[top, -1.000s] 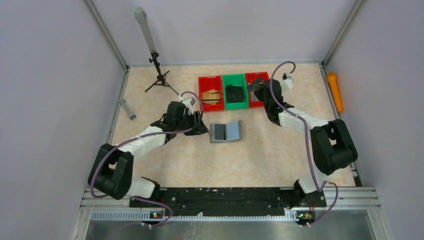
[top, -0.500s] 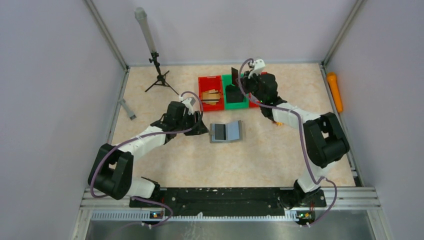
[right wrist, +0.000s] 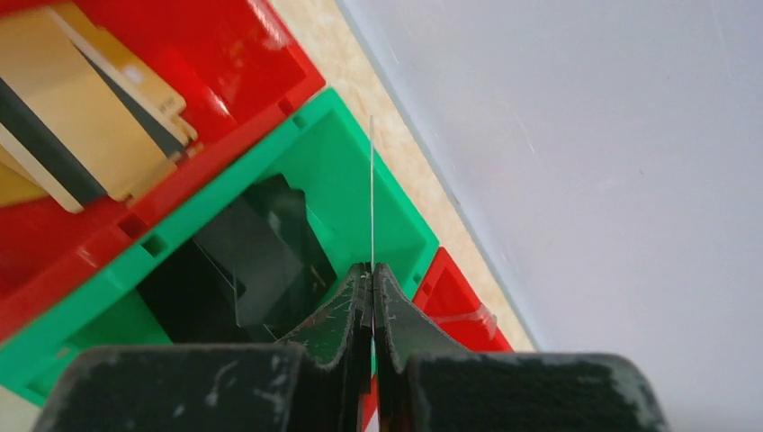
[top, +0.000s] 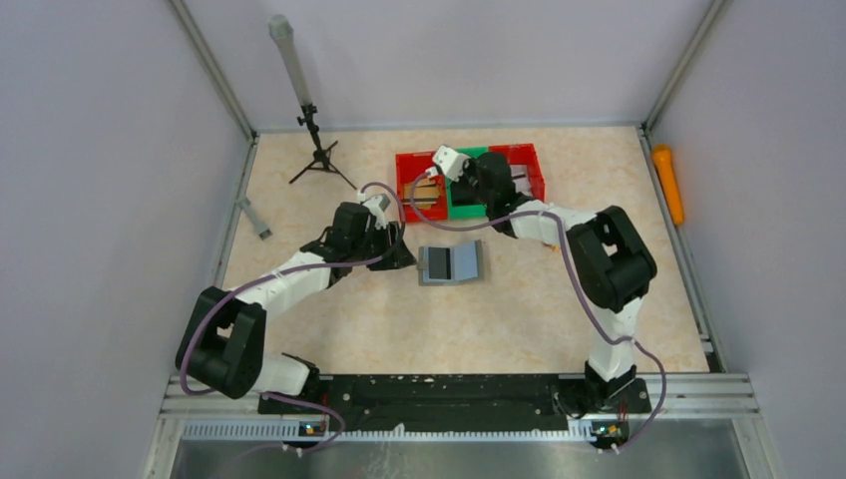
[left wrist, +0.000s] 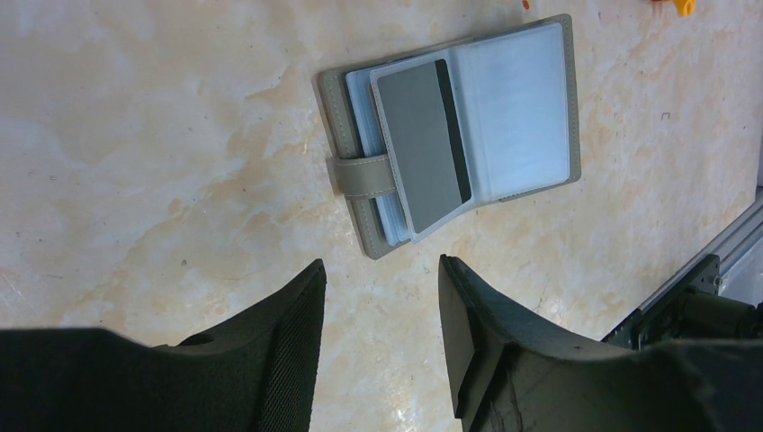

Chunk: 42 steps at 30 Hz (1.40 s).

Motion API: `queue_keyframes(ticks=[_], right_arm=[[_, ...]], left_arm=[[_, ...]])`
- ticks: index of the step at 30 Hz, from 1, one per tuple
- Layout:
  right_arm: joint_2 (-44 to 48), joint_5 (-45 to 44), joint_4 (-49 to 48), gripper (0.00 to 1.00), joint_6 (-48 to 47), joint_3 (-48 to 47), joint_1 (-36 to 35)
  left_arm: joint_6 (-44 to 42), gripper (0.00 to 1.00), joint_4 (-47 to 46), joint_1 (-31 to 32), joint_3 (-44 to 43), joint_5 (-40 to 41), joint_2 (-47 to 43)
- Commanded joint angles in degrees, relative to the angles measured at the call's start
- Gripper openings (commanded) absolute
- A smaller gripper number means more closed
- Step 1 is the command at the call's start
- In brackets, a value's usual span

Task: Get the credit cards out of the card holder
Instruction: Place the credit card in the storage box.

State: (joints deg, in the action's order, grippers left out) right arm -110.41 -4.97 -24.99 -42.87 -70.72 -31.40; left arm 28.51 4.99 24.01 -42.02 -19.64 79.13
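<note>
On the table (top: pixel 539 299), top view: card holder (top: pixel 451 263) lies open beside the left gripper (top: pixel 402 255), right gripper (top: pixel 477 172) farther back. Left wrist: jaws apart, empty, grey card (left wrist: pixel 421 148) in the holder. Right wrist: pinched on a thin card (right wrist: pixel 372 180) above the green bin (right wrist: pixel 315 153).

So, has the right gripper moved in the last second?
Yes. The right gripper, shut on a credit card, swung left from over the right red bin to over the green bin.

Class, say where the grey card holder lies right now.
In the top view the card holder lies open mid-table, just right of the left gripper, nearer than the green bin.
</note>
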Motion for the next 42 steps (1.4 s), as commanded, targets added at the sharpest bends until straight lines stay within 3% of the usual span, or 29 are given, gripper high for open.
queue_keyframes(ticks=[1,9,16,22,24,27,35,38,41,42], right_arm=[[-2.76,-6.18,-1.21,0.00,-13.75,-3.72,-0.51],[-6.33,-4.46,-1.00,0.00,-23.37,-1.93,-0.58],[-9.30,-3.05,1.49,0.00,-24.76,-4.68,-0.52],[-9.85,-2.71,-0.78,0.09,-25.31,-4.53,-0.56],[-8.32,-2.38,-4.36,0.19,-24.28,-2.63,-0.57],[-5.39,-1.58,-10.73,0.32,-21.47,1.13,-0.47],[5.65,0.06,-13.89,0.33,-6.45,7.76,-0.66],[12.20,0.09,-9.91,0.46,4.34,9.59,-1.04],[17.09,-0.37,-2.55,0.53,13.07,10.49,-2.86],[18.60,-1.17,-0.19,0.62,15.72,10.74,-3.82]], left_arm=[[-0.65,0.52,-0.56,0.06,-2.09,-0.59,-0.99],[-0.57,0.52,-0.42,0.06,-2.47,-1.02,-0.24],[-0.74,0.52,-0.03,0.07,-2.70,-0.75,-0.08],[-0.91,0.52,0.33,0.07,-2.80,-0.58,-0.12],[-0.85,0.52,0.36,0.07,-2.97,-0.64,0.14],[-0.83,0.53,0.33,0.07,-3.12,-1.13,0.47],[-0.91,0.53,-0.06,0.07,-2.86,-0.93,0.75],[-0.99,0.54,-0.29,0.07,-2.72,-0.64,0.83],[-1.00,0.54,-0.16,0.07,-2.84,-0.33,1.18],[-0.96,0.54,-0.08,0.07,-2.90,-0.25,1.44]])
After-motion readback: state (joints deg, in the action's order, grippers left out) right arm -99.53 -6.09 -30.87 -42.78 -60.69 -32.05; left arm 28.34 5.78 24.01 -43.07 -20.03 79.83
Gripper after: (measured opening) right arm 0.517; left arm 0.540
